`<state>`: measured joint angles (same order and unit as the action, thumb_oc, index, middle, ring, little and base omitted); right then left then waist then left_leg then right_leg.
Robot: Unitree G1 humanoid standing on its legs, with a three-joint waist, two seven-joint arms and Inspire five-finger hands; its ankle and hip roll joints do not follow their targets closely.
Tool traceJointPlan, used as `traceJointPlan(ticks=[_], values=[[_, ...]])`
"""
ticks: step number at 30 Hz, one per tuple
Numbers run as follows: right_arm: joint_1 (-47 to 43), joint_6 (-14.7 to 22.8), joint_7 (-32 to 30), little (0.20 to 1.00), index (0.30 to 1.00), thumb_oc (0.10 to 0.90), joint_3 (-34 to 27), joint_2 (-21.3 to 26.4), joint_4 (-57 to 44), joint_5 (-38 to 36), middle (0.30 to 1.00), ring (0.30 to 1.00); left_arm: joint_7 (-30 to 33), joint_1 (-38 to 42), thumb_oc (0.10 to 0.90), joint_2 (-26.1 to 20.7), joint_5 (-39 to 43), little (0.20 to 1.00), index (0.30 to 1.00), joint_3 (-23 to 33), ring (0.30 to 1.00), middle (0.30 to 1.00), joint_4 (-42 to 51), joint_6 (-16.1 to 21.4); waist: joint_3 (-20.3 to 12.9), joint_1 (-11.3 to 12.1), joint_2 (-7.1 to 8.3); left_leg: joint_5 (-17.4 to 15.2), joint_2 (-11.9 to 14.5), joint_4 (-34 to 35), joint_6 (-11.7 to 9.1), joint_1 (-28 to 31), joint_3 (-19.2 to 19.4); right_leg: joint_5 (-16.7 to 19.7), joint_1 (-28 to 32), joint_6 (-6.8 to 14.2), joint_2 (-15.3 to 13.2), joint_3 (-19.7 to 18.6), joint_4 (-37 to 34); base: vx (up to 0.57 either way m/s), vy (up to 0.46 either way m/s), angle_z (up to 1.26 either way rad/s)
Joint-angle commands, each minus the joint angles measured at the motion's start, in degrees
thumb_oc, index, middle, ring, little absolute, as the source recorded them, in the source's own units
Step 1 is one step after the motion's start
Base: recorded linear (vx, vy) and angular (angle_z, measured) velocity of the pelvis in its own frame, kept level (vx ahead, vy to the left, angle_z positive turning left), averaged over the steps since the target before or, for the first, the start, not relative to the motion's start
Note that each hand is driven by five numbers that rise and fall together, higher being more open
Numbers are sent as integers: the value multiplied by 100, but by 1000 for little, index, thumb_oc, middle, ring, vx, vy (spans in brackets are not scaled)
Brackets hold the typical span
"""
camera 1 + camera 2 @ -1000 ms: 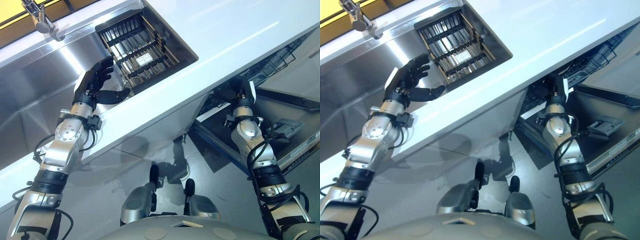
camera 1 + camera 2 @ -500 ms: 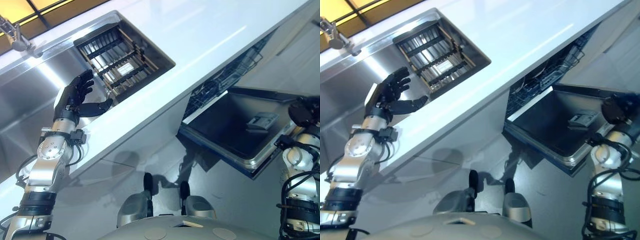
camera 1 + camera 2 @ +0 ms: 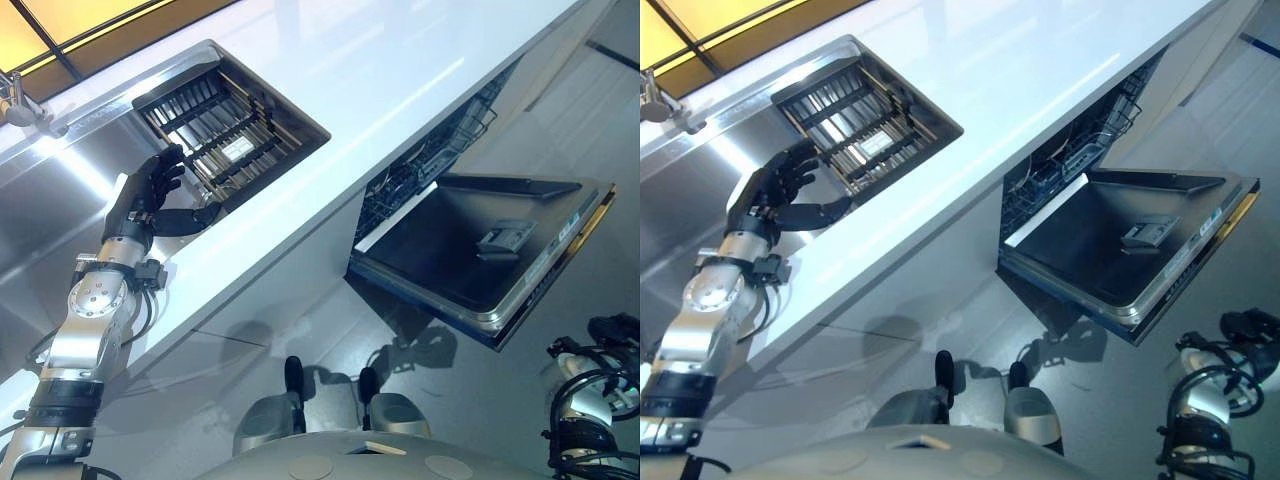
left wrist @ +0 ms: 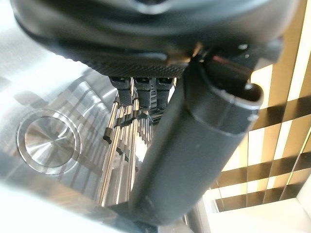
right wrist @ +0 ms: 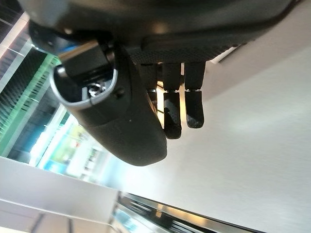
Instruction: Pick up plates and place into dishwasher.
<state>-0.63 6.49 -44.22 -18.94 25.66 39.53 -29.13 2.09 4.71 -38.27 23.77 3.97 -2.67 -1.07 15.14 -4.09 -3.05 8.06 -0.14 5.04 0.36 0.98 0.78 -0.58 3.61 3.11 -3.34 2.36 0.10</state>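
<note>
My left hand point(image 3: 148, 196) hovers open over the steel sink point(image 3: 45, 215), fingers spread, just beside a metal dish rack point(image 3: 225, 125) set in the sink's far end. Its own wrist view has the thumb point(image 4: 194, 145) straight, with the rack's bars point(image 4: 121, 150) past the fingers. The dishwasher point(image 3: 440, 150) under the counter stands open, its door point(image 3: 470, 255) folded down flat and a wire basket visible inside. My right hand point(image 3: 1247, 330) hangs low beside the door's outer corner, apart from it. Its fingers point(image 5: 192, 104) are relaxed and hold nothing.
A long white counter point(image 3: 400, 60) runs between sink and dishwasher. A tap point(image 3: 15, 95) stands at the sink's far side, and a round drain point(image 4: 47, 141) sits in the basin. The lowered door juts out over the grey floor point(image 3: 300, 320).
The camera has swung, shifting the whole picture. My right hand has dropped from the dishwasher's opening to low by the door's outer corner. The left hand stays by the rack.
</note>
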Motion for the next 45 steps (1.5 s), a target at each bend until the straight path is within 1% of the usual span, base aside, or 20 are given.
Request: traceJointPlan(ticks=[1,4,7,10,11,14,17,18,19,21,22,23,25,27,29,34,37,39,41,45], values=[[-375,367,208,200,300,100,57,654,151,-375,300,300,305,999,800,-372,242,900,900,164,900,900,162,652,227,200,-190,-801,-251,-1032,137,-375,111,-673,-955,-35,-37,367,1913,-212,-114,13],[-562,235,438,200,300,100,210,797,378,-626,300,300,404,1143,800,-406,317,900,900,204,900,900,153,669,527,253,-237,-867,-184,-1645,31,-875,123,-809,-1176,-201,-123,434,2230,-198,-136,19],[-752,239,516,200,300,100,378,847,443,-817,300,300,490,1281,800,-441,376,900,900,214,900,900,112,648,700,299,-267,-999,-134,-2146,-1,-1260,90,-974,-1360,-343,-183,463,2568,-96,-128,11],[-941,127,559,200,300,100,532,886,590,-639,300,300,555,1393,800,-451,537,900,900,230,900,900,1,709,843,327,-405,-1105,-111,-2557,7,-1600,62,-1230,-1688,-494,-248,469,3130,-51,-34,15],[-1034,92,618,200,300,100,579,928,729,-561,300,300,610,1428,800,-418,588,900,900,218,900,900,-6,690,870,348,-492,-1099,-138,-2649,0,-1715,57,-1320,-1791,-548,-263,458,3316,-16,4,14],[-1340,127,911,200,300,100,710,1139,1144,-417,300,300,747,1525,800,-415,586,900,900,161,900,900,-4,660,949,426,-688,-1111,-270,-2903,2,-1955,-19,-1515,-2033,-670,-324,437,3749,-13,1,9],[-1646,291,1197,200,300,100,962,1295,1251,-293,300,300,839,1580,800,-491,626,900,900,143,900,900,-17,706,1008,487,-781,-1074,-406,-3074,-33,-2093,-108,-1715,-2184,-751,-384,415,4083,8,5,5],[-1715,341,1204,200,300,100,1033,1324,1211,-250,300,300,850,1584,800,-500,632,900,900,146,900,900,-26,731,1003,501,-823,-996,-401,-3033,-43,-2117,-129,-1655,-2211,-767,-369,426,4058,41,13,9],[-1829,434,1216,200,300,100,1174,1373,988,-110,300,300,896,1559,800,-525,651,900,900,133,900,900,-5,777,1027,514,-839,-1022,-451,-3070,-62,-2096,-155,-1737,-2199,-777,-405,427,4134,29,24,9],[-2080,576,887,200,300,100,1454,1407,75,511,300,300,979,1495,800,-554,688,900,900,192,900,900,15,859,1034,521,-920,-897,-476,-2978,-71,-2066,-206,-1706,-2217,-803,-382,428,4123,23,40,7],[-2151,554,689,200,300,100,1528,1391,-320,844,300,300,1007,1464,800,-547,697,900,900,210,900,900,-10,916,1042,505,-924,-902,-494,-2978,-78,-2046,-209,-1754,-2228,-801,-384,415,4161,-25,72,0],[-2273,545,522,200,300,100,1606,1375,-752,1225,300,300,1046,1436,800,-514,692,900,900,223,900,900,-62,1011,1038,492,-957,-808,-483,-2905,-86,-2032,-216,-1709,-2261,-798,-362,409,4131,-16,85,-9],[-2465,562,429,200,300,100,1716,1366,-1284,1765,300,300,1121,1414,800,-450,639,900,900,220,900,900,-87,1063,1019,481,-993,-720,-471,-2829,-106,-1997,-225,-1671,-2269,-777,-337,394,4071,-10,98,-15],[-2678,467,518,200,300,100,1821,1434,-1724,2083,300,300,1172,1410,800,-416,624,900,900,222,900,900,-127,1089,1010,467,-1016,-667,-473,-2785,-130,-1954,-227,-1660,-2265,-757,-340,378,4035,12,103,-18],[-2940,384,835,200,300,100,1983,1554,-2162,2346,300,300,1223,1446,800,-452,652,900,900,254,900,900,-154,1044,1005,443,-1044,-605,-481,-2732,-142,-1885,-233,-1649,-2255,-750,-332,351,3995,-2,127,-36],[-3407,515,1917,200,300,100,2458,1610,-2769,2418,300,300,1105,1515,800,-518,764,900,900,285,900,900,-240,971,970,466,-1042,-537,-495,-2701,-162,-1765,-241,-1627,-2168,-741,-351,323,3949,9,76,-12],[-3640,431,2481,200,300,100,2840,1396,-3051,2385,300,300,1004,1603,800,-470,736,900,900,202,900,900,-298,886,893,520,-979,-535,-509,-2620,-158,-1619,-284,-1570,-1988,-724,-366,343,3797,63,47,0],[-3722,366,2630,200,300,100,2999,1280,-3157,2420,300,300,972,1632,800,-452,729,900,900,167,900,900,-321,858,870,534,-955,-546,-518,-2547,-151,-1526,-311,-1534,-1873,-711,-367,347,3685,77,43,8],[-3919,243,2834,200,300,100,3308,1031,-3256,2478,300,300,916,1716,800,-374,657,900,900,47,900,900,-355,829,784,605,-882,-603,-534,-2384,-123,-1359,-371,-1437,-1665,-670,-377,373,3441,92,43,12],[-4168,68,3026,200,300,100,3627,715,-3237,2299,300,300,745,1829,800,-307,525,900,900,-133,900,900,-392,797,609,744,-706,-736,-553,-2096,-79,-1096,-484,-1244,-1349,-582,-378,464,3012,78,23,18]])
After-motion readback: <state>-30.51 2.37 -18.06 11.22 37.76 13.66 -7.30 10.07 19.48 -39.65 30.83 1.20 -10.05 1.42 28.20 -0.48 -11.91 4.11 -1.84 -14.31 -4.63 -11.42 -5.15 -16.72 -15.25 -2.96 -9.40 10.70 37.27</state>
